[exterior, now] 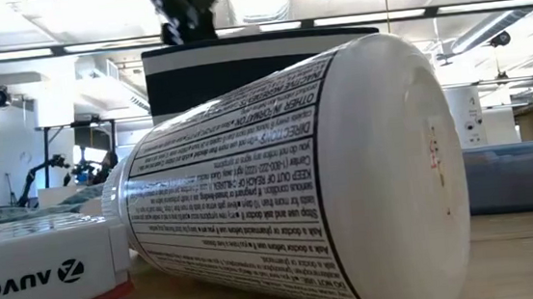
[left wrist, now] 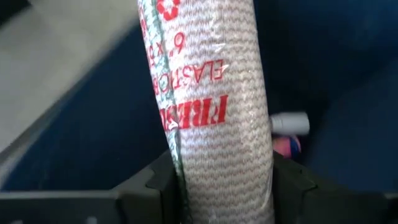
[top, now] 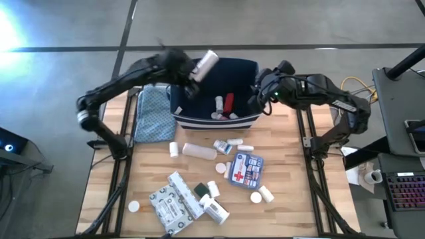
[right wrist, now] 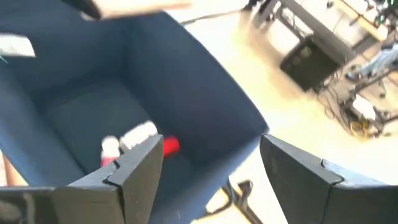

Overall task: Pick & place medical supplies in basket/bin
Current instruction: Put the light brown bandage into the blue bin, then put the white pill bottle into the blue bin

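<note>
My left gripper (top: pixel 195 72) is shut on a wrapped elastic bandage roll (top: pixel 206 62), beige with red print, above the left part of the navy bin (top: pixel 247 121). The roll also shows in the left wrist view (left wrist: pixel 211 93). Inside the bin lie a red bottle (top: pixel 230 102) and white bottles (top: pixel 218 103). My right gripper (right wrist: pixel 211 168) is open and empty over the bin's right wall (top: pixel 255 93), one finger over the inside and one over the outside. More supplies lie on the table near the bin. My left gripper pinches the bandage roll near one end (left wrist: pixel 261 177) between its two fingers (left wrist: pixel 146 183). The fingers lie across the roll and come from the table's left, slanting down. The roll sticks out past the fingers, lifted clear above the bin's inside.
A blue patterned cloth (top: pixel 151 113) lies left of the bin. On the table in front lie a first-aid box (top: pixel 246 169), printed packets (top: pixel 174 199), a white tube (top: pixel 199 151) and several white bottles; one bottle (exterior: pixel 299 185) lies close before the low camera.
</note>
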